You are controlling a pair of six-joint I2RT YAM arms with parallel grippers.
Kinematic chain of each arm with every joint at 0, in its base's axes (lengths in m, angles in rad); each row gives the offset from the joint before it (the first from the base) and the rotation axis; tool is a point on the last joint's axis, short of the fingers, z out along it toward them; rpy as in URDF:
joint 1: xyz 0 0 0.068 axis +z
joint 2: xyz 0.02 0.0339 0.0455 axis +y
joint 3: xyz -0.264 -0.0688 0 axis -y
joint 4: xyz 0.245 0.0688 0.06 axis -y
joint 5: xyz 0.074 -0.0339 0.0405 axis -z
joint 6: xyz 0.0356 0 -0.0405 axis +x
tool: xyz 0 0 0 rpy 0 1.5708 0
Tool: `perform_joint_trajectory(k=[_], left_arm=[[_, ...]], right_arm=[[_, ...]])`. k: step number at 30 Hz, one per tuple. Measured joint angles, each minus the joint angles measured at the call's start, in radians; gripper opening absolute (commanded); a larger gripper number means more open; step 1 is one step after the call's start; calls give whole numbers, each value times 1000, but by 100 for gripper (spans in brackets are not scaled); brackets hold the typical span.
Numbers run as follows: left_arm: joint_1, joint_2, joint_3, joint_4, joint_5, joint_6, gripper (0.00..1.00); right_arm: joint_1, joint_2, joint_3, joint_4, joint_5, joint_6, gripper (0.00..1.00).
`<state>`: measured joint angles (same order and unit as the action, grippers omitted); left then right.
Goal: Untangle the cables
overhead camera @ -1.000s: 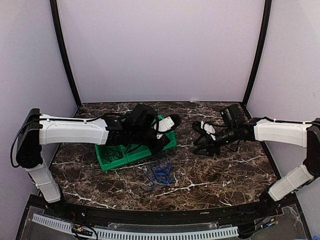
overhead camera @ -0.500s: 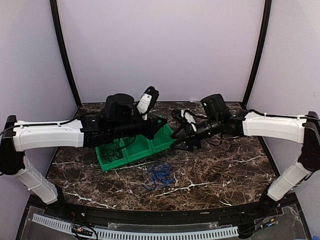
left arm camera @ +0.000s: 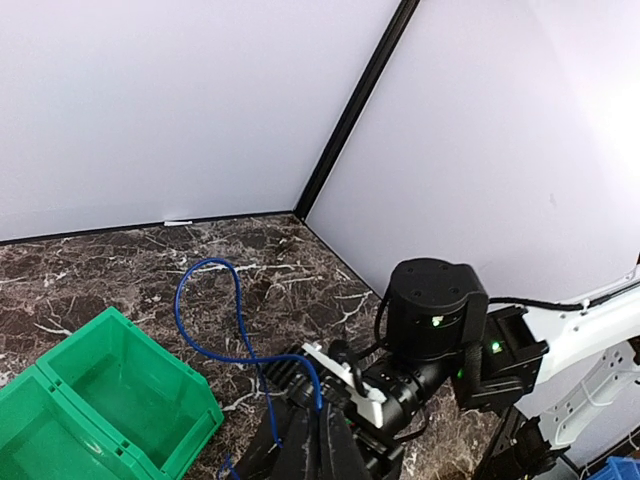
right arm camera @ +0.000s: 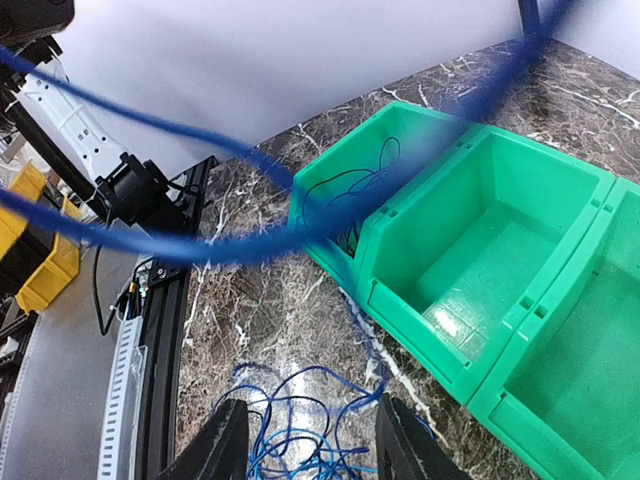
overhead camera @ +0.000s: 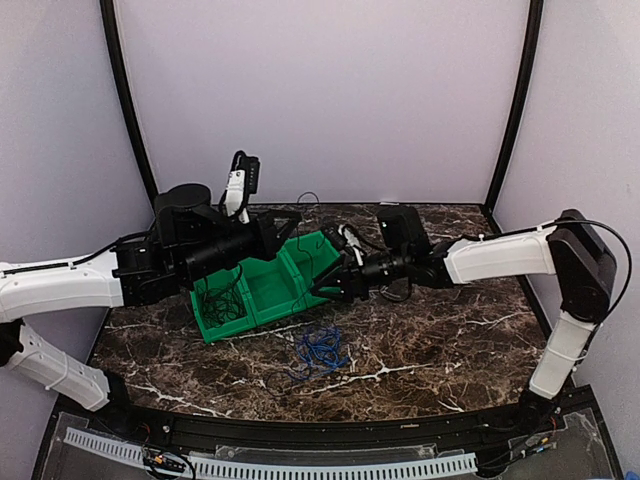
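Note:
A tangle of blue cables (overhead camera: 320,348) lies on the marble table in front of the green bin (overhead camera: 262,316). My left gripper (overhead camera: 290,222) is raised above the bin and shut on one blue cable (left arm camera: 205,300), which loops up and trails down toward the tangle. In the left wrist view its fingers (left arm camera: 322,440) pinch that cable. My right gripper (overhead camera: 325,290) is open and empty, low by the bin's front right corner. In the right wrist view it (right arm camera: 310,450) hovers over the blue tangle (right arm camera: 300,445), with the held cable (right arm camera: 250,245) crossing close and blurred.
The bin has three compartments; black cables (overhead camera: 222,300) lie in the left one and show in the right wrist view (right arm camera: 350,190). The middle compartment (right arm camera: 490,260) holds nothing. The right arm's wrist (left arm camera: 435,320) is close under my left gripper. Black frame posts stand at the back corners.
My left arm has swung up and back to the left, pulling a blue cable up from the tangle. My right arm has moved left, to the bin's front corner.

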<state>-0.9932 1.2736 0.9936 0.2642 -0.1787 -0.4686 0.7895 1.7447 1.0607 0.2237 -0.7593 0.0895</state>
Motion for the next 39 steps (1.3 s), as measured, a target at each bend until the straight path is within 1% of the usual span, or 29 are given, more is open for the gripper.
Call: perform_joint_trajectory(k=[3,5,7,13,16,17,19,20,23,25,27,30,34,39], left_arm=[[0,-38,-17,8,-20,-19,0],[0,-58,-22,11,-29,-29,0],[0,-74,-23,12,-39,-31,0],[0,-125,-23,11,-71,-25,0],[0,-157,-23,7,-90,-17,0],[0,-164,-23,6,-93,-16,0],[0,-187,-23,0,-103,-10,0],[0,-197,-23,-3,-106,-8,0],[0,-225,-22,-18,-118,1,0],[0,-241,-14,-39,-124,11,0],[0,-248,8,-66,-129,24,0],[0,-249,80,-116,-137,61,0],[0,-244,254,-192,-141,130,0],[0,-240,493,-237,-161,229,0]], right_arm=[[1,42,14,52,-1,53,53],[5,66,34,56,0,63,59],[15,101,70,47,12,61,62],[50,171,100,33,14,51,69],[83,192,102,3,0,11,69],[97,200,105,-9,-1,-3,67],[129,221,116,-32,1,-30,58],[143,236,122,-43,6,-40,53],[172,283,138,-64,25,-51,33],[175,314,150,-82,43,-50,27],[172,337,165,-109,60,-50,26],[172,352,187,-136,80,-51,25],[171,352,207,-155,102,-51,26],[171,352,210,-191,128,-63,28]])
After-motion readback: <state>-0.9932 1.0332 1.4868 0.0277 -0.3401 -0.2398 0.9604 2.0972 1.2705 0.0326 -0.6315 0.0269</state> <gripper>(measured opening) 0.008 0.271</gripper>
